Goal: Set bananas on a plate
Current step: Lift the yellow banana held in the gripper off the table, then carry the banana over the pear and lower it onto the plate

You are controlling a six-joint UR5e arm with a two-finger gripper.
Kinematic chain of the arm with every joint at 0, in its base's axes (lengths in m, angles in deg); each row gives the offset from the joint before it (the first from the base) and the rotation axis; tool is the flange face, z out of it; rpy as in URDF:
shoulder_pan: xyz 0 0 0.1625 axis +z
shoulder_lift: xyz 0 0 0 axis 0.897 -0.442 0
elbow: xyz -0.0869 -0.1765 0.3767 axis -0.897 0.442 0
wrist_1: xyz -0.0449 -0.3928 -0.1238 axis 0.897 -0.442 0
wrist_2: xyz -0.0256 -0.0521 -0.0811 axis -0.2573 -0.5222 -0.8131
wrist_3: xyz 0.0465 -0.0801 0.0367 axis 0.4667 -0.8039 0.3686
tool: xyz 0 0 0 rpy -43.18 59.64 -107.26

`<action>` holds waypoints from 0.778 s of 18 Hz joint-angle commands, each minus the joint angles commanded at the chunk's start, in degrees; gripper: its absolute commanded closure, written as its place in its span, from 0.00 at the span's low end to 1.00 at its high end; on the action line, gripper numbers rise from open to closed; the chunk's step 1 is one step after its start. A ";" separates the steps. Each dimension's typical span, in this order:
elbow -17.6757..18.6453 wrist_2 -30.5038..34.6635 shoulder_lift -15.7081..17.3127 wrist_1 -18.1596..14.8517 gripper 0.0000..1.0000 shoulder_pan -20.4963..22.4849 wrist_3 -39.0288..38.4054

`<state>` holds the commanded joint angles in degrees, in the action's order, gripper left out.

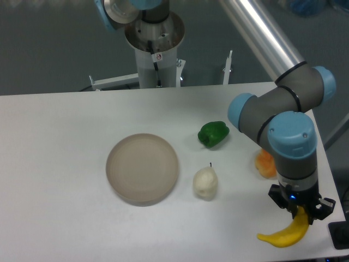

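Yellow and curved, the banana is at the front right corner of the white table. The robot's claw points down over the banana's upper right end, and its two fingers are closed on that end. The rest of the banana sticks out to the left and down from the claw. Whether the low tip touches the table or hangs just above it is hard to tell.

The plate is round and beige-grey, with a low rim. It sits flat near the middle of the table, well apart from the banana, and it has nothing on it.

A pale pear with a little dark stem stands just right of the plate, close to its rim but not touching. A green pepper lies behind the pear, toward the back of the table. An orange fruit sits to the right of the pear, partly hidden behind the arm.

The arm is grey with light blue caps at its joints. A long silver tube comes down from the top of the picture to the joints above the claw. The arm's base stands behind the back edge of the table. There is only this one view.
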<state>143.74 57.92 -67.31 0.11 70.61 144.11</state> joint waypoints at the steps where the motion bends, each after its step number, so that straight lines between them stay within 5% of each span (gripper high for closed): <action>1: 0.62 -0.26 0.70 -0.17 0.60 -0.09 -0.17; 8: 6.41 -3.87 6.06 -0.70 0.60 -1.31 -6.14; 14: 12.39 -3.87 11.33 -4.65 0.60 -3.43 -13.00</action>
<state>156.13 54.05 -55.97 -4.54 67.19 131.12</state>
